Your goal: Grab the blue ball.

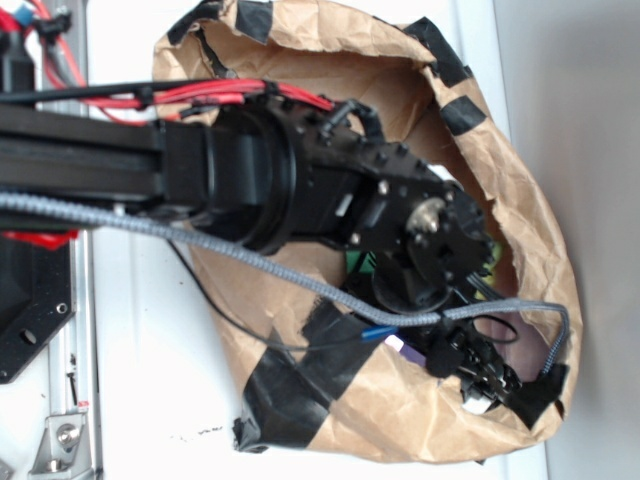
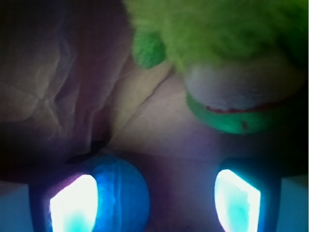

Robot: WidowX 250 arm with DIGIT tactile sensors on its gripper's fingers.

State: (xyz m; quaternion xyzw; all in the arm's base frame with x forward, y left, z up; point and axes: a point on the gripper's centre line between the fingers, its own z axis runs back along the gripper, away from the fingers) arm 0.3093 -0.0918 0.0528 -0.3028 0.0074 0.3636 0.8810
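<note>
Blue ball (image 2: 118, 193): lying on brown paper bag (image 2: 63, 82) floor, near left, touching my left finger's inner side. My fingers (image 2: 154, 198): standing wide, gripping nothing, ball sitting between them, off-centre. Green plush toy (image 2: 217, 43): lying far right, apart from ball.

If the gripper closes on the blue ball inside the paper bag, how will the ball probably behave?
The blue ball is round, so it may roll away on the creased bag floor. It sits against one finger, not centred, so closing will probably push it sideways first. Its surface looks matte, so it should not slip much.
</note>
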